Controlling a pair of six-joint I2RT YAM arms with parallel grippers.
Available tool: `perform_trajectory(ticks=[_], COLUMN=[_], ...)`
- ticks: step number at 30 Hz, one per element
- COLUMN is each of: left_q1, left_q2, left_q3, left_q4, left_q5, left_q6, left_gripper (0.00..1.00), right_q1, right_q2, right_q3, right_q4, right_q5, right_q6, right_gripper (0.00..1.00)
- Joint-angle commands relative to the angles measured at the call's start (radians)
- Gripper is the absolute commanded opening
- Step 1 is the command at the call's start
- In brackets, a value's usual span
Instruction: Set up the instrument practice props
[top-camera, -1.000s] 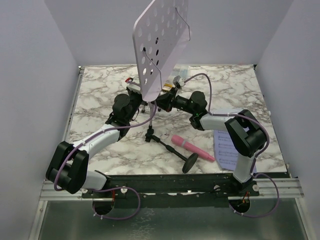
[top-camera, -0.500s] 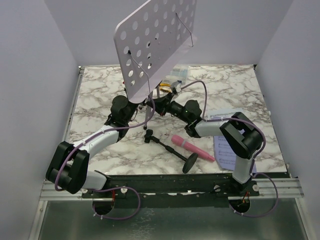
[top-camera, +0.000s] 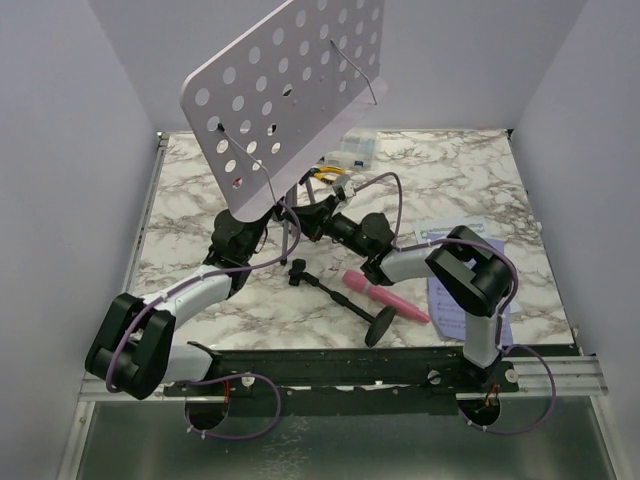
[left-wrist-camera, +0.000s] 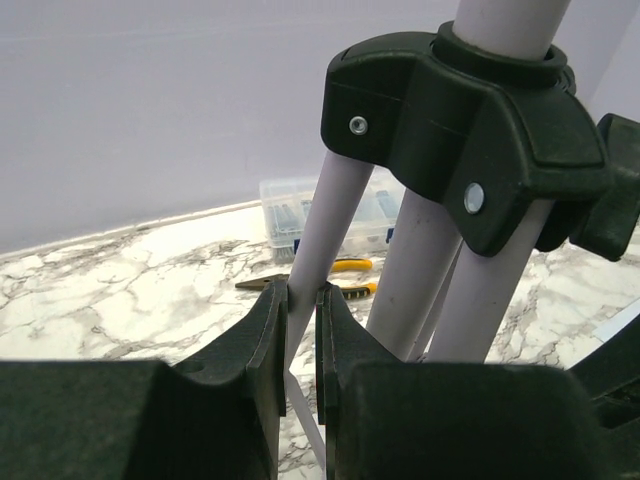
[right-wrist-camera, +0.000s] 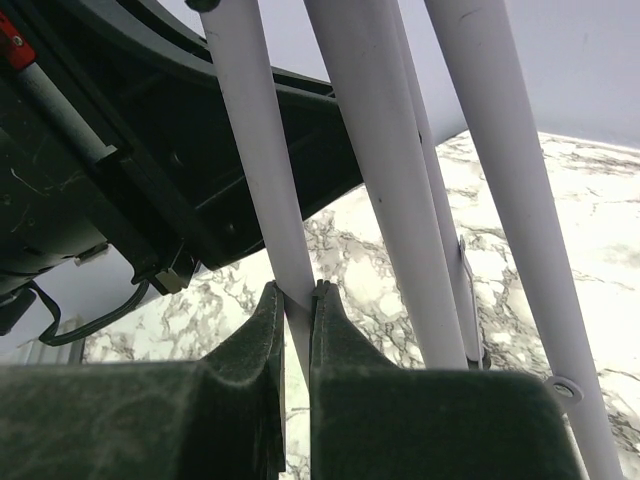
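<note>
- Fingers (left-wrist-camera: 268, 330) of the left gripper (left-wrist-camera: 300, 300) are clamping on one lilac tripod leg (left-wrist-camera: 322, 215) just below the black hub (left-wrist-camera: 470, 110). The pads are pressing it from both sides.
- The right gripper (right-wrist-camera: 297, 300) is pinching another thin leg (right-wrist-camera: 262, 170) the same way, its fingers (right-wrist-camera: 268, 325) nearly together around the tube.
- Both arms are likely gripping separate legs so they can spread the tripod while sharing the top-heavy load.
- The music-stand plate (top-camera: 290, 90) is hanging high over the middle of the table (top-camera: 190, 200), leaning up and to the left. Whether any foot is touching the marble, I cannot tell.
- The pink toy microphone (top-camera: 385, 295) is lying on its side near the front edge, with its round base (top-camera: 380, 325) tipped up beside it.
- The sheet-music pages (top-camera: 455, 305) are lying flat on the right, partly under the right arm.
- The overhead view is giving the plate's tilt and the other props, but the plate and wrists are hiding the grips.
- The wrist views are showing each clamp closely. The left one is also catching the clear box (left-wrist-camera: 290, 205) and pliers (left-wrist-camera: 345, 267) at the back.
</note>
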Motion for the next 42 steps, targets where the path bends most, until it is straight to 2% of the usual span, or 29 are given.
perform_trajectory(ticks=[1,9,13,14,18,23,26,29,33,36,42], left_q1=[0.011,0.039,0.039,0.039,0.039,0.039,0.039,0.039,0.04,0.041,0.041], left_q2=[0.016,0.028,0.006,-0.004,-0.059,-0.122,-0.18,-0.261,-0.347,-0.375,-0.485], left_q3=[-0.041,-0.039,-0.033,-0.031,-0.039,-0.012,-0.004,-0.02,0.007,0.049,0.071], left_q4=[-0.046,-0.035,-0.07,-0.089,-0.148,-0.302,-0.415,-0.542,-0.755,-0.929,-1.154], left_q5=[-0.013,-0.026,-0.058,-0.054,-0.068,-0.094,-0.093,-0.139,-0.167,-0.175,-0.127], left_q6=[-0.058,-0.061,-0.104,-0.123,-0.183,-0.208,-0.254,-0.34,-0.392,-0.461,-0.597], left_gripper=[0.0,0.0,0.02,0.05,0.36,0.59,0.65,0.78,0.84,0.98,0.99], right_q1=[0.106,0.138,0.138,0.138,0.138,0.137,0.138,0.138,0.138,0.138,0.138], right_q2=[0.042,0.081,0.112,0.113,0.107,0.11,0.106,0.103,0.107,0.111,0.107], right_q3=[-0.041,-0.079,-0.05,-0.049,-0.05,-0.049,-0.05,-0.048,-0.038,-0.028,-0.033], right_q4=[0.053,0.23,0.205,0.204,0.18,0.159,0.147,0.135,0.119,0.104,0.057], right_q5=[-0.206,-0.211,-0.185,-0.173,-0.126,-0.09,-0.074,-0.066,-0.063,-0.06,-0.012], right_q6=[0.166,0.306,0.292,0.289,0.263,0.244,0.232,0.225,0.224,0.228,0.237], right_gripper=[0.0,0.0,0.0,0.0,0.0,0.0,0.0,0.0,0.0,0.0,0.0])
